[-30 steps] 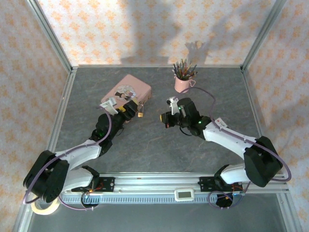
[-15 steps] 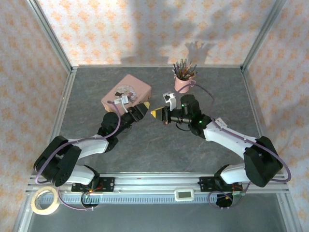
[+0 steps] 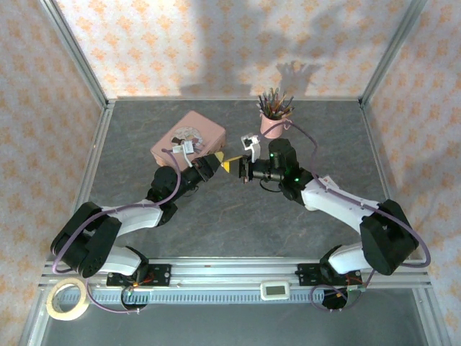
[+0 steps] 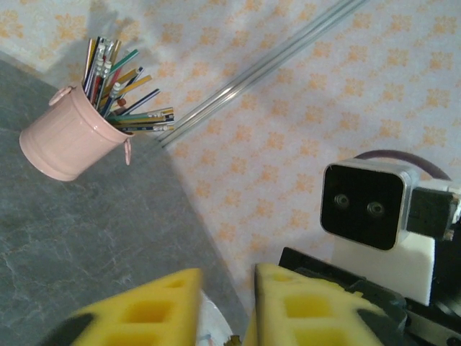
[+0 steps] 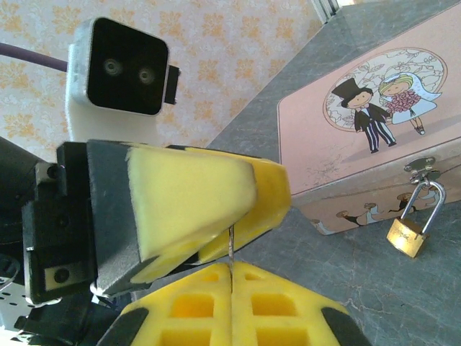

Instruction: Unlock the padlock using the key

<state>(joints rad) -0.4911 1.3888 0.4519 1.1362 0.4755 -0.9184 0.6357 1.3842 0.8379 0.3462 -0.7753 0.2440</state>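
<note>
key [image 5: 230, 249]: just a thin grey sliver, lower middle; the rest is hidden between the shut yellow fingers [image 5: 180, 310] of the right gripper [image 5: 230, 272].
right gripper's fingers: cut off at the bottom edge.
left gripper [image 4: 227, 306]: blurry, cut off at the bottom edge; can't tell if it pinches anything.
pink tin [image 5: 374, 137]: cut off at the right edge.
padlock [image 5: 405, 236]: keyhole too small to see.

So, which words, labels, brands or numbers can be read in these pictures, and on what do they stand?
None can be read.
pink tin: a drawn bridal couple, no words.
padlock: any stamp too small.
white box on the near rail: too small to read.
</note>
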